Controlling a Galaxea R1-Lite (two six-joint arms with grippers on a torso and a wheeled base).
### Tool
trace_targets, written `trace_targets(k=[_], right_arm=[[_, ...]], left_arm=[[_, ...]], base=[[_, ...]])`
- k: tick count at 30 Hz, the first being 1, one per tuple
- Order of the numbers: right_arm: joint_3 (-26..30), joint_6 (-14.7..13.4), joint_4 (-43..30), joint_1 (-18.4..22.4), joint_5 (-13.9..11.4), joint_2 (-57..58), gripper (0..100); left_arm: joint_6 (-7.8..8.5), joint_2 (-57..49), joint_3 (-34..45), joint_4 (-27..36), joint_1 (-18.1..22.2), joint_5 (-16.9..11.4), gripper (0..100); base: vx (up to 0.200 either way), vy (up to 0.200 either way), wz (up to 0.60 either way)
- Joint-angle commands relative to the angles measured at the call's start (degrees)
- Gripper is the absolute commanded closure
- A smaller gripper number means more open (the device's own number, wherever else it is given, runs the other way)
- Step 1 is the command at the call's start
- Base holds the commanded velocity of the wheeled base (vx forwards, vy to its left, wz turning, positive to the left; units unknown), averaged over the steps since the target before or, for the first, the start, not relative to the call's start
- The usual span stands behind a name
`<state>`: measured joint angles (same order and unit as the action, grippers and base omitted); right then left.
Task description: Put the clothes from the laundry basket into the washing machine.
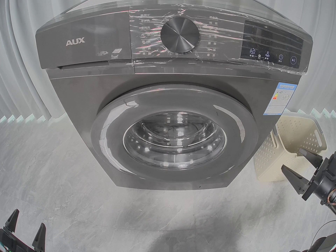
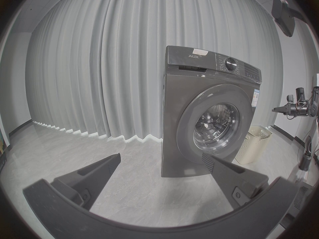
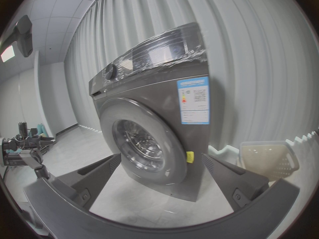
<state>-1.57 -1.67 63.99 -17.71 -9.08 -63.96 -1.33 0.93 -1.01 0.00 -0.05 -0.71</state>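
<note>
While the left gripper (image 1: pixel 26 228) and right gripper (image 1: pixel 290 159) hang open and empty, the laundry basket (image 1: pixel 269 158) stands just beside the shut washing machine (image 1: pixel 175 137). Any clothes inside the basket are hidden; soft and light, they should suit a pinch on a bunched fold.

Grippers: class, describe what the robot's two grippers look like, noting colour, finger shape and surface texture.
Both the left gripper and right gripper are matt black, each with two wedge-shaped fingers tapering to points. Their inner pads carry a fine dotted texture. A thin dark cable loops beside the right arm.
</note>
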Motion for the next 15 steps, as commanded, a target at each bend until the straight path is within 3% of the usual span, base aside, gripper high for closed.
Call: trace_targets(k=[1,4,7,8,9,15], right_arm=[[1.6,0.4,-15.6,10.6,-0.5,24.2,0],[1.6,0.4,-26.7,12.4,-0.7,36.6,0],[1.5,0.4,-43.7,12.8,-0.7,53.0,0],[1.5,0.4,-43.7,12.8,-0.7,53.0,0],[0.9,0.4,-50.5,12.7,-0.7,59.2,0],[1.6,0.4,-54.9,16.9,-0.5,62.7,0]], left_arm=[[-0.08,-0.8,0.9,0.0,0.0,0.0,0],[-0.08,-0.8,0.9,0.1,0.0,0.0,0],[-0.08,-0.8,0.9,0.1,0.0,0.0,0],[-0.08,-0.8,0.9,0.1,0.0,0.0,0],[-0.08,-0.8,0.9,0.0,0.0,0.0,0],[-0.08,-0.8,0.9,0.1,0.0,0.0,0]], base=[[0.0,0.0,0.0],[0.0,0.0,0.0],[0.0,0.0,0.0],[0.0,0.0,0.0],[0.0,0.0,0.0],[0.0,0.0,0.0]])
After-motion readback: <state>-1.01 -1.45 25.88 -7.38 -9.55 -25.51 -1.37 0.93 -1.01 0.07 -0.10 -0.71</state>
